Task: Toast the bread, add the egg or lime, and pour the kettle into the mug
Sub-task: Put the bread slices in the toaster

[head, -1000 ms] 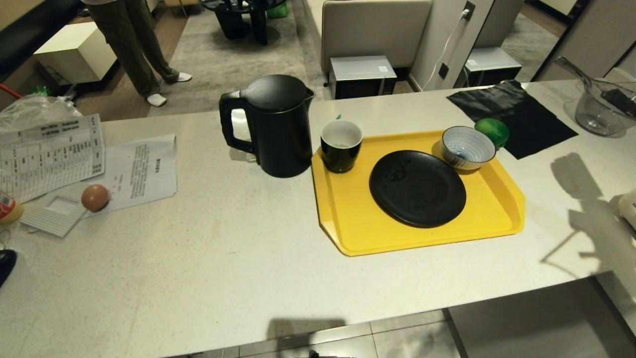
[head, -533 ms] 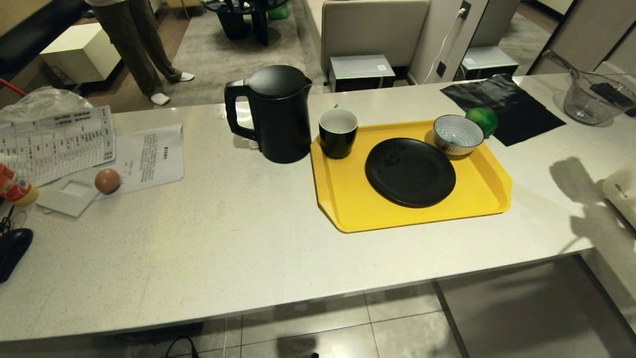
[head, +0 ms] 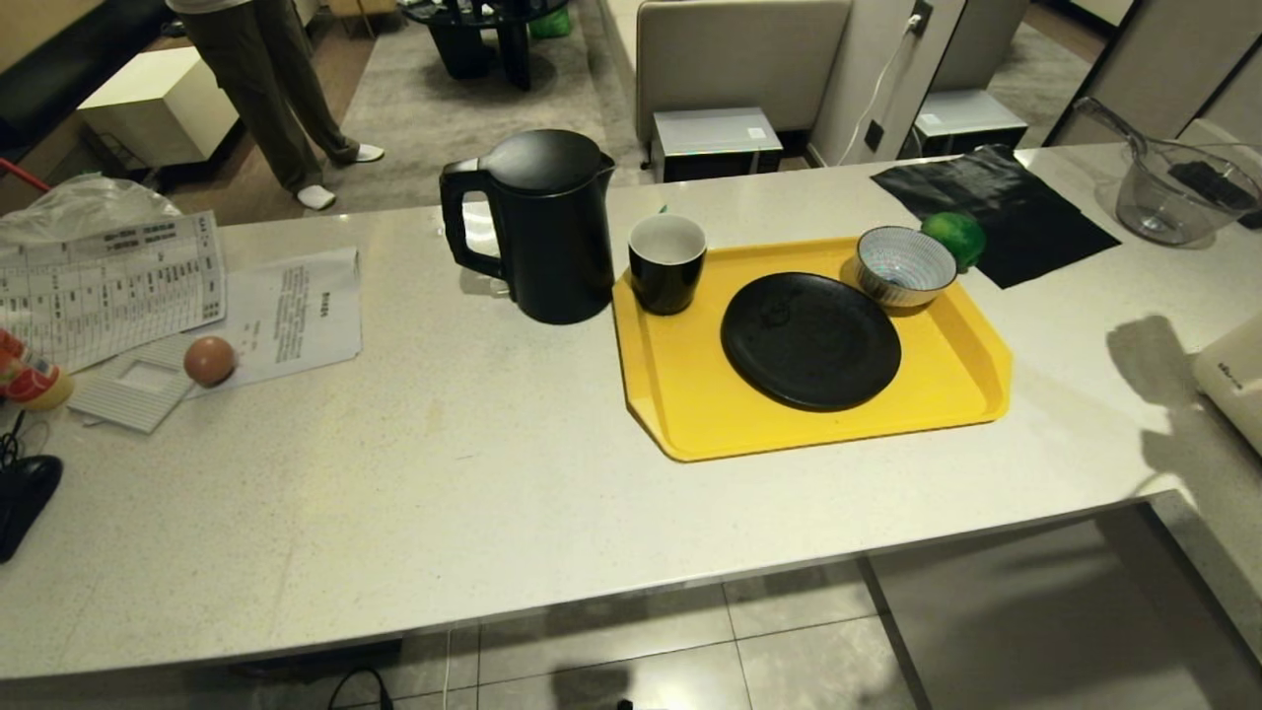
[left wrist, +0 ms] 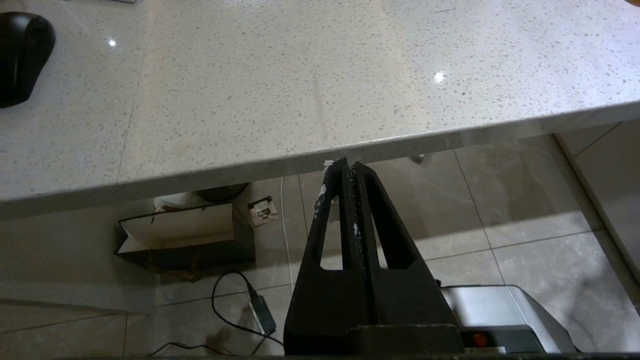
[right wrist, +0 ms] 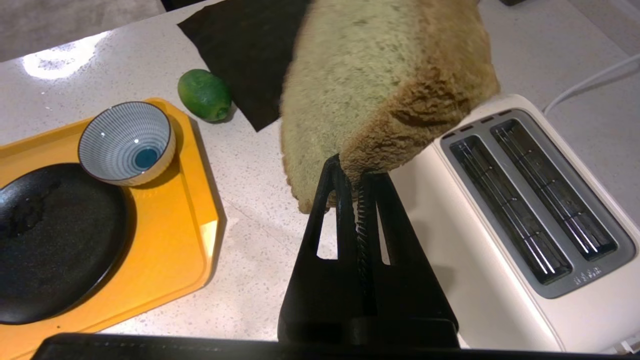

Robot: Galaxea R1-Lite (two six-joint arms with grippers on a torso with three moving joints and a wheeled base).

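My right gripper (right wrist: 352, 167) is shut on a lower corner of the bread (right wrist: 370, 85), a thick slice with a pale green face and a brown crust. It holds the slice upright above the counter, just beside a cream two-slot toaster (right wrist: 500, 240) with both slots empty. The lime (head: 953, 237) lies behind the yellow tray (head: 690, 414). The black mug (head: 667, 261) stands on the tray's far left corner, next to the kettle (head: 542, 232). Far left, the egg (head: 209, 360) rests on papers. My left gripper (left wrist: 347, 165) is shut and empty, higher than the counter and just out past its front edge.
A black plate (head: 808, 340) and a striped bowl (head: 904, 268) sit on the tray. A black cloth (head: 996, 207) and a glass bowl (head: 1173, 202) lie at the back right, and a computer mouse (head: 25, 493) at the far left. A person's legs (head: 266, 89) stand beyond the counter.
The whole head view has shifted: more floor shows in front of the counter and the things sit higher in the picture. Nothing on the counter has moved.
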